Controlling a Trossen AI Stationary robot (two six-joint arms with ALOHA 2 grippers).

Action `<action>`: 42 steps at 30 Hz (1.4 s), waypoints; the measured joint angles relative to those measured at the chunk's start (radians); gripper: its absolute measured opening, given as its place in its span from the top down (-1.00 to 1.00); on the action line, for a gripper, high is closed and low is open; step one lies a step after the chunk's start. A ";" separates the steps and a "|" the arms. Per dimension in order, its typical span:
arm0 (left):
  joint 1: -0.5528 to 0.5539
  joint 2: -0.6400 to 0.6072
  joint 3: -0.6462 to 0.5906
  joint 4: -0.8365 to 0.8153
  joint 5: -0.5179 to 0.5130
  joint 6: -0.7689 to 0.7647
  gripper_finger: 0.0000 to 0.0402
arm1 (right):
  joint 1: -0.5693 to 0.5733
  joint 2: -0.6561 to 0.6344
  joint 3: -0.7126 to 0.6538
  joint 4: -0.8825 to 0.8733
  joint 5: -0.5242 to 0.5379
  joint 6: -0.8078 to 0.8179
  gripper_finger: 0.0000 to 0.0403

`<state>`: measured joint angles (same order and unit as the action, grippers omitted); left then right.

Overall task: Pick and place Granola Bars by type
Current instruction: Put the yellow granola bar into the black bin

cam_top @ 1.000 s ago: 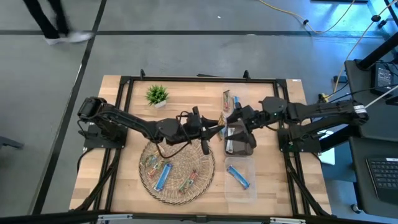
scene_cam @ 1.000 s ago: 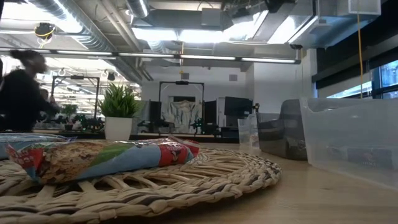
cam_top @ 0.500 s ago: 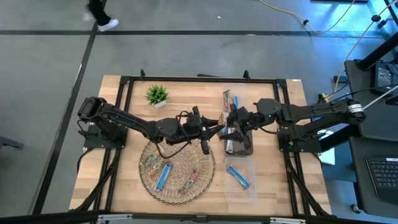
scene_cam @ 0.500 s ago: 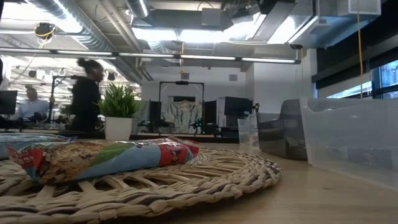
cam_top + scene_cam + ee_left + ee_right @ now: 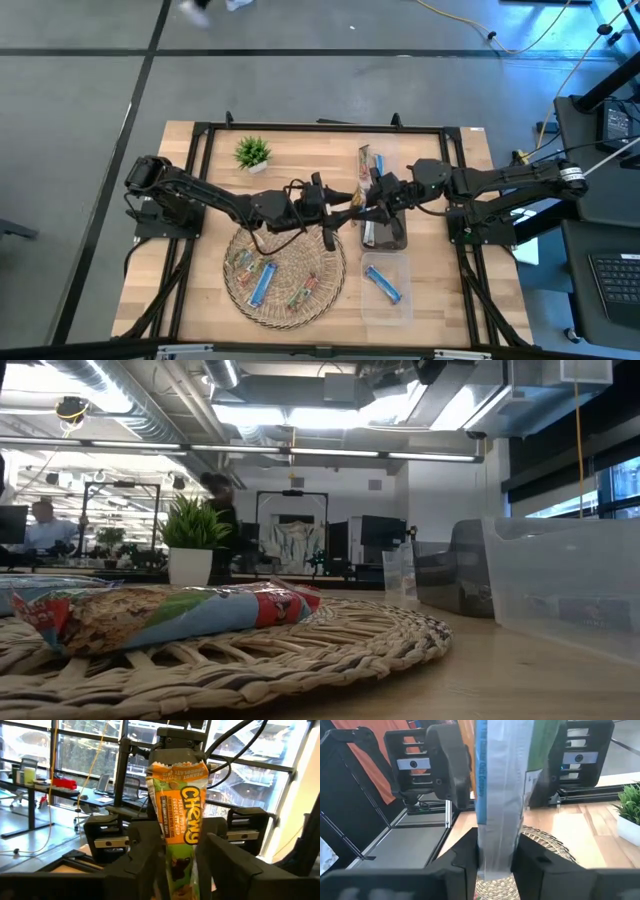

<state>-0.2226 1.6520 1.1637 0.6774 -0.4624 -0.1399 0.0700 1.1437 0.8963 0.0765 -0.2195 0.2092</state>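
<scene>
**Both claws at one bar, mid-table**

While the two arms reach toward each other over the table's middle, the high view shows the left gripper (image 5: pixel 345 207) and the right gripper (image 5: pixel 368 200) nearly touching, with one orange-and-green granola bar (image 5: pixel 357 197) between them. Below and to the left of the claws lies a round woven mat (image 5: pixel 285 268) carrying three bars: one bright blue, two multicoloured. On the right claw's side sit three plastic bins in a row: the farthest (image 5: pixel 372 160) holds one multicoloured bar, the middle one (image 5: pixel 385 230) lies under the right claw with contents I cannot make out, and the nearest (image 5: pixel 386 285) holds one blue bar. A single small potted plant (image 5: pixel 253 153) stands well off from the left claw.

From the low view, neither claw shows. One wrapped bar (image 5: pixel 150 615) rests on the coiled wicker, and the bins' translucent walls (image 5: pixel 560 585) rise on the right.

Through the left wrist view, that arm's dark fingers (image 5: pixel 142 852) are opening around the lower part of the upright "Chewy" bar (image 5: pixel 179 815), whose crimped top end meets the other claw.

Through the right wrist view, the right fingers (image 5: pixel 465 857) clamp the same bar's seamed back (image 5: pixel 500 795), standing upright.
</scene>
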 joint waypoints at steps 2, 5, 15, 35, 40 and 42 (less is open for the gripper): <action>0.000 -0.004 0.000 -0.018 -0.009 0.037 0.12 | 0.000 -0.001 0.000 -0.017 0.000 0.008 0.52; -0.004 -0.031 0.000 -0.095 -0.011 0.072 0.02 | -0.006 -0.017 0.000 -0.086 0.000 0.023 0.54; -0.030 -0.097 0.000 -0.471 -0.001 -0.093 -0.03 | -0.045 -0.102 0.000 -0.489 0.031 0.202 0.56; -0.054 -0.096 0.000 -1.106 0.062 -0.544 -0.03 | -0.048 0.051 -0.169 -0.716 0.245 0.445 0.56; -0.083 -0.096 0.000 -1.359 0.166 -0.769 -0.03 | -0.048 0.085 -0.171 -0.714 0.245 0.485 0.56; -0.102 -0.096 0.000 -1.452 0.203 -0.865 -0.03 | -0.048 0.101 -0.171 -0.713 0.245 0.494 0.56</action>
<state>-0.3242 1.5558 1.1637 -0.7748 -0.2596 -1.0054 0.0216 1.2446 0.7257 -0.6366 0.0251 0.7033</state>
